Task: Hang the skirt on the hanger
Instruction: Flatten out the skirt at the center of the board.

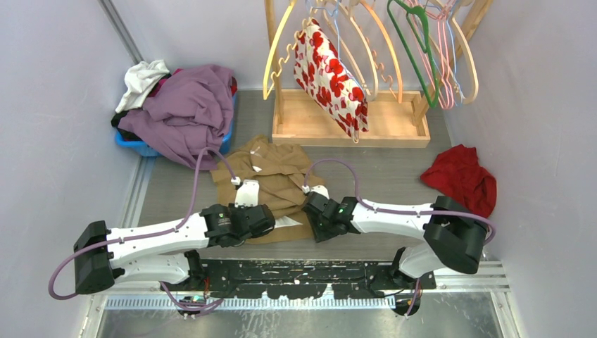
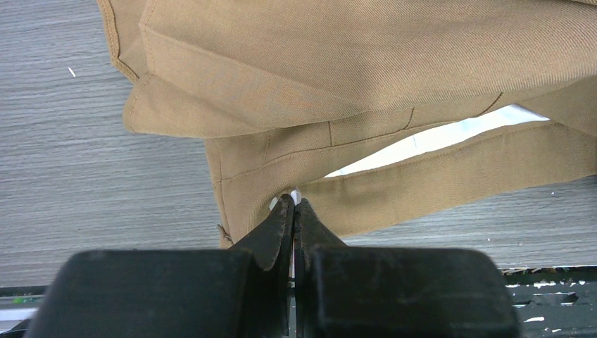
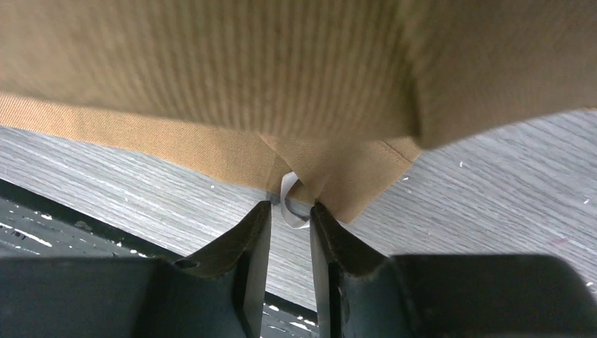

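The tan skirt lies crumpled on the bench just in front of the wooden rack, whose hangers dangle above and behind it. It is a soft woven cloth, light and limp, so it will likely sag and fold wherever it is not held. The stitched waistband is the firmest part and the sensible place to grip, ideally at two points so the band can be drawn straight for a hanger. The left fingers are pressed together on the waistband edge at the side of the skirt farthest from the rack, with a sliver of white showing at their tips. The right fingers stand narrowly apart at a folded corner of the cloth, with a thin white loop curling loosely in the gap; it does not look pinched. The overhead view shows both arms meeting at the skirt's near edge and the way to the rack, yet hides the fingertips. Only the wrist views reveal the closed pinch and the loop.
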